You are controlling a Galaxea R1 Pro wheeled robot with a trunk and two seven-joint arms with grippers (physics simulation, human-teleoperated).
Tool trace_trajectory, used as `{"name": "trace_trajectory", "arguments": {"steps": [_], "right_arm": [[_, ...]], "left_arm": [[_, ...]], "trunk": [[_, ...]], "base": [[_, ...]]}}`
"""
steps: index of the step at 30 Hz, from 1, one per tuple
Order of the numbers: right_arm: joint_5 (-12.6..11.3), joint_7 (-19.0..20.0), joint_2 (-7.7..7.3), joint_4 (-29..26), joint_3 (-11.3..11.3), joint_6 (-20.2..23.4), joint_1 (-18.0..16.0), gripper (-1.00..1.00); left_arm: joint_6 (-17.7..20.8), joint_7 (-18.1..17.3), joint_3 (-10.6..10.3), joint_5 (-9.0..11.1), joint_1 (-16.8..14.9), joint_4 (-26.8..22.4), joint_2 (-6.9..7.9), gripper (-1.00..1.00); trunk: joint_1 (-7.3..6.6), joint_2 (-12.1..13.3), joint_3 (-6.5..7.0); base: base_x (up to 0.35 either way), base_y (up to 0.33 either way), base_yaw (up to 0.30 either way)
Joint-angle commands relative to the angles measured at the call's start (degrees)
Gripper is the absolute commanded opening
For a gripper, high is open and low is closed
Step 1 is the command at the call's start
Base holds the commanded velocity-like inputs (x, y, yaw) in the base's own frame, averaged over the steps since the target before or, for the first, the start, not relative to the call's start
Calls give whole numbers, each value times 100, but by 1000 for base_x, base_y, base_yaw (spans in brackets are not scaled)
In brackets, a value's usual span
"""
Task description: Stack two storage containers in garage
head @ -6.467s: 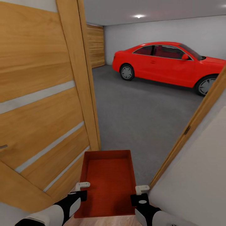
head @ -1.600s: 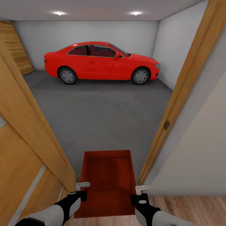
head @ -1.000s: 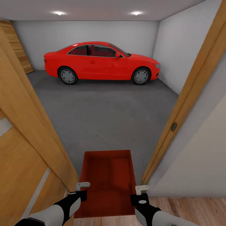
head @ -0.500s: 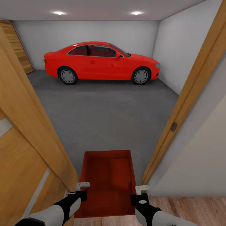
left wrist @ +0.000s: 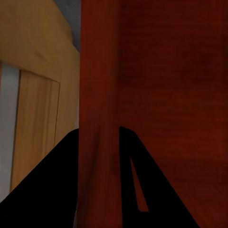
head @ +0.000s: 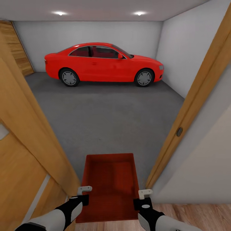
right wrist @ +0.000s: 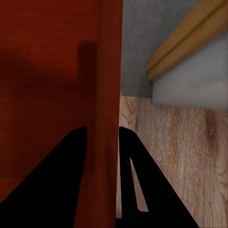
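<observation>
One orange-red storage container (head: 110,186) hangs level in front of me, held by both arms in the doorway to the garage. My left gripper (head: 84,190) is shut on its left wall (left wrist: 97,118), and my right gripper (head: 145,193) is shut on its right wall (right wrist: 109,95). The bin's ribbed bottom is bare. Ahead lies the dark grey garage floor (head: 106,118). Under my right arm the living room's light wood planks (head: 192,215) show.
An open wooden door (head: 22,144) stands close on my left and the wooden door frame (head: 192,102) on my right, leaving a narrow gap. A red car (head: 102,64) is parked at the far wall. A slatted wooden door (head: 14,48) is at the far left.
The view has crept forward slightly through the doorway; the frame and door edges have slid outward. The container and both grippers keep the same pose.
</observation>
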Motion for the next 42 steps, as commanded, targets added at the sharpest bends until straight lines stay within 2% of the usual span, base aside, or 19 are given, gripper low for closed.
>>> {"name": "trace_trajectory", "arguments": {"steps": [1,42], "right_arm": [[44,-80,-15,-1,-87,-108,-5,-100],[44,-87,-15,1,-87,-109,-6,-100]], "left_arm": [[47,76,408,211,-2,-5,68,-100],[45,83,412,206,-2,-5,69,-100]], "trunk": [[4,-6,-8],[4,-6,-8]], "base": [[275,0,0],[319,0,0]]}}
